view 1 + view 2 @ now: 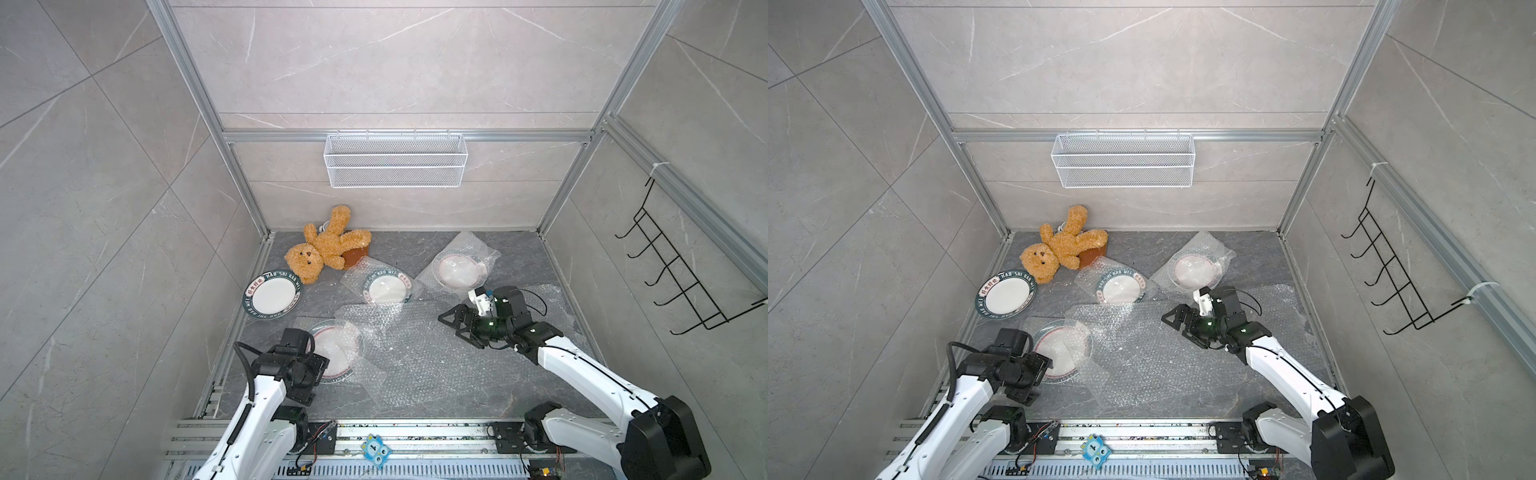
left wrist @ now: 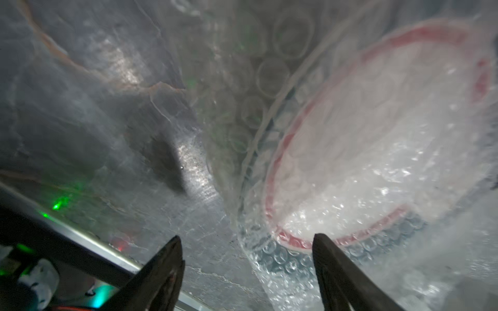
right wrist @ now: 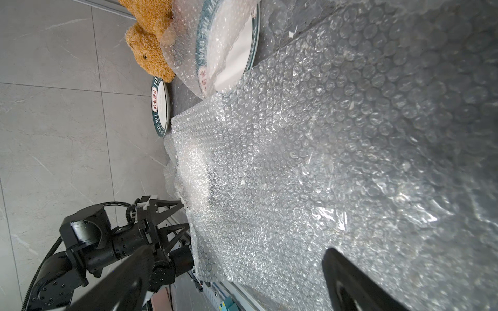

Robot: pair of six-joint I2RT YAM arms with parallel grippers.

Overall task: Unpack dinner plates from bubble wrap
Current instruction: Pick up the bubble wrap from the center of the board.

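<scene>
Centrally, loose bubble wrap (image 1: 415,345); teddy (image 1: 309,259) perhaps touching plate (image 1: 272,296).

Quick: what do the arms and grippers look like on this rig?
The left arm and right arm have white shells and black joints. A black ribbed cable loops off the left; thin black wires sit at the right wrist, plus green lights. The left gripper and right gripper are black, jaws as open triangular frames.

Bare plate (image 1: 272,296), white with a green lettered rim, flat at left, middle plate (image 1: 386,289), back-right plate (image 1: 457,270), near-left plate (image 1: 338,351) in bubble wrap pouches, loose bubble wrap sheet (image 1: 428,357) spread flat
</scene>
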